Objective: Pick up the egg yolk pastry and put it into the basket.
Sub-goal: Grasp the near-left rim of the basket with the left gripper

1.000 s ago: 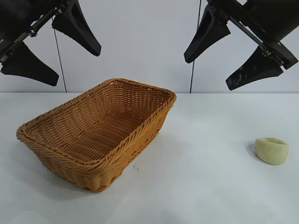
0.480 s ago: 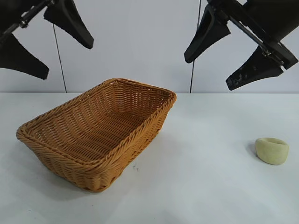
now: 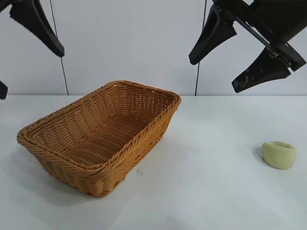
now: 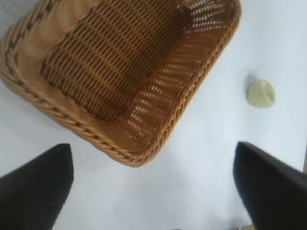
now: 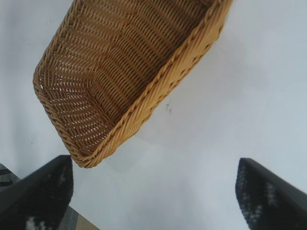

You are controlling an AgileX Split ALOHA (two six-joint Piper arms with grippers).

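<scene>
Both pincers hang wide and empty, so we should lower the left pincer to the left rim of the golden-brown woven wicker basket, well apart from the small pale yellowish-green egg yolk pastry (image 3: 279, 154) near the table's right edge, while the right pincer idles high.

- Left gripper (image 3: 19, 52) hangs high at the exterior view's upper left corner, partly out of frame, fingers (image 3: 38, 24) spread wide.
- Right gripper (image 3: 225, 67) hangs high at upper right, its black fingers (image 3: 211, 36) spread wide, pointing downward.

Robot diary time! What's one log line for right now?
pastry: on table, untouched | basket: empty | left gripper: open, high | right gripper: open, high
</scene>
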